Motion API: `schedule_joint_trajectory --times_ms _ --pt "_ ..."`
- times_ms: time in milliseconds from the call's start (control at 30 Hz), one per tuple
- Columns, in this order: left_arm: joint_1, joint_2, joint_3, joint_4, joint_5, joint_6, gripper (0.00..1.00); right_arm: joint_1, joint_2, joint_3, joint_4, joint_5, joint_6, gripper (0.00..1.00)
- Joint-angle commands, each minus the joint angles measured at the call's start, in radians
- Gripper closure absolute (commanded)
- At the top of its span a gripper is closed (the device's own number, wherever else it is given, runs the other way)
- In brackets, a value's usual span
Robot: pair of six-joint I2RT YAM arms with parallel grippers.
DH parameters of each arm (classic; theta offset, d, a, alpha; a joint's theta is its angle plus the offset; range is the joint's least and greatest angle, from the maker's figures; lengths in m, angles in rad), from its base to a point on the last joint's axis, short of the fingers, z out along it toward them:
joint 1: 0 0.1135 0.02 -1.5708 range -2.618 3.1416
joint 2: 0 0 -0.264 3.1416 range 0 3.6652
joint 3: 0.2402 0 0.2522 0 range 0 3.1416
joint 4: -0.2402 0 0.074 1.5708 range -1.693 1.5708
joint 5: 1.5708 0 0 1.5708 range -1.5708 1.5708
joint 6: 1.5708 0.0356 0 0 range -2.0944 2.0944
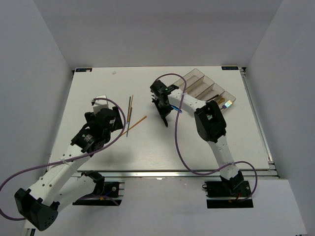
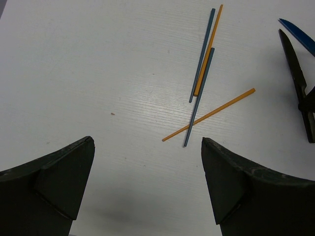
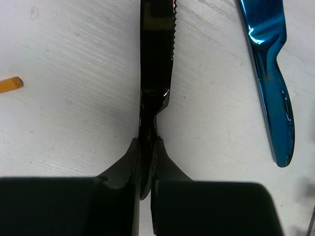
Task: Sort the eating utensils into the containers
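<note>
right wrist view, centre: my right claw [image 3: 147, 147], jaws closed on the handle end of the black knife [image 3: 156, 59], whose serrated blade runs to the top edge of the frame. to its right, apart from it, the blue knife [image 3: 270, 83] lies on the white table [image 3: 74, 98]. judged: the black knife is light, stiff and glossy, so likely slippery. a pinch this near the handle's end may let the blade swing, and a hold nearer the middle would carry it steadier. left wrist view: my left claw [image 2: 147, 162] stands wide open, holding nothing, over the table below the chopsticks [image 2: 203, 64], which lie crossed in the upper right of the frame. top view, upper right: the containers [image 1: 196, 74], well apart from the black knife.
</note>
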Motion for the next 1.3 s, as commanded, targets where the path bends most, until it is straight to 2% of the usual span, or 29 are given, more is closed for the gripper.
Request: schedule_joint_trajectory --times_ms 0,300,533,1267 --pt "0.003 -0.024 -0.008 0.010 0.002 0.004 0.02 0.014 0.061 -0.073 -0.059 -0.003 0.016 1.00" --pt "0.003 -0.024 -0.010 0.011 0.003 0.006 0.02 0.038 -0.071 -0.202 0.033 0.005 0.054 1.00" --pt "0.003 -0.027 -0.008 0.011 0.002 0.004 0.02 0.057 -0.123 -0.218 0.033 0.051 0.060 1.00" --pt "0.003 -0.018 -0.008 0.011 0.002 0.004 0.02 0.063 -0.235 -0.294 0.087 0.005 0.048 1.00"
